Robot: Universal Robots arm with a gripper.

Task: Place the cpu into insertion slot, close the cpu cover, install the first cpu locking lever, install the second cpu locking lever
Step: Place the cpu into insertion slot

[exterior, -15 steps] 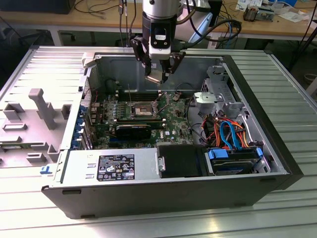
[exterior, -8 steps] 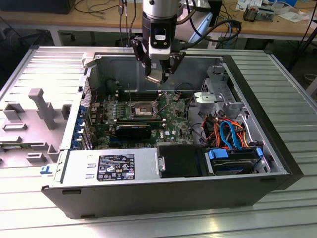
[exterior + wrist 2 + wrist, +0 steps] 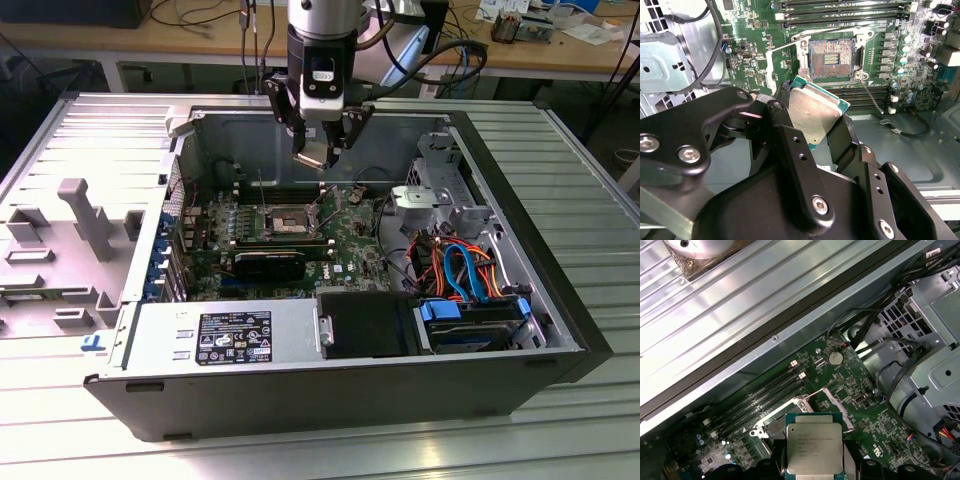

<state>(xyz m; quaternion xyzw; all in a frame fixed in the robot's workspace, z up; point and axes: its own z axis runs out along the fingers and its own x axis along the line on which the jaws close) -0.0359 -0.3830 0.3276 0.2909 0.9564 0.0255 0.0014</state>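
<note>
Grey metal table (image 3: 590,400) holds an open computer case (image 3: 300,400). High over the green board, the gripper (image 3: 322,152) pinches the cpu (image 3: 815,112) tight between its fingers. The insertion slot (image 3: 831,59) lies bare below. Step one looks underway: the chip must go in flat and lined up.

Arm (image 3: 320,25) is carried upright with the wrist pointed downward, and the gripper (image 3: 320,152) is seen clamped, black fingers (image 3: 841,135) pressed against opposite edges of the cpu (image 3: 814,112).
</note>
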